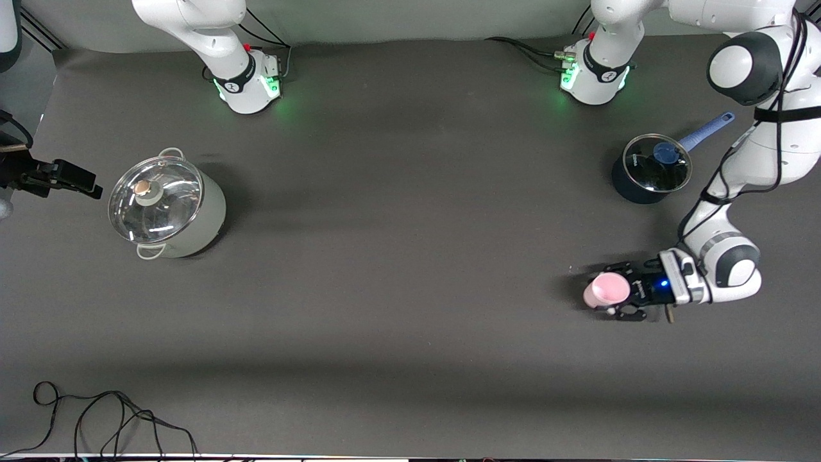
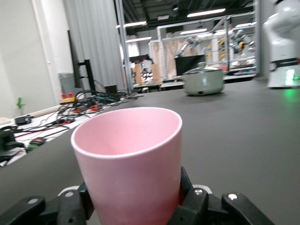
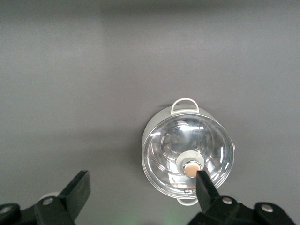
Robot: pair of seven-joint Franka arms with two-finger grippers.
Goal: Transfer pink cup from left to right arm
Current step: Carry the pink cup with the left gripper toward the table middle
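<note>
The pink cup (image 1: 601,292) stands upright near the left arm's end of the table, closer to the front camera than the dark saucepan. My left gripper (image 1: 611,290) reaches in low from the side and is shut on the cup. In the left wrist view the cup (image 2: 129,159) fills the middle, and the left gripper (image 2: 133,208) presses a black finger against each side of its lower wall. I cannot tell whether the cup's base touches the table. My right gripper (image 1: 86,183) hangs high over the right arm's end of the table. Seen in its own wrist view, the right gripper (image 3: 142,176) is open and holds nothing.
A pale green pot with a glass lid (image 1: 167,208) sits toward the right arm's end, under the right gripper (image 3: 187,152). A dark saucepan with a glass lid and blue handle (image 1: 649,168) stands near the left arm's base. A loose black cable (image 1: 115,417) lies at the front edge.
</note>
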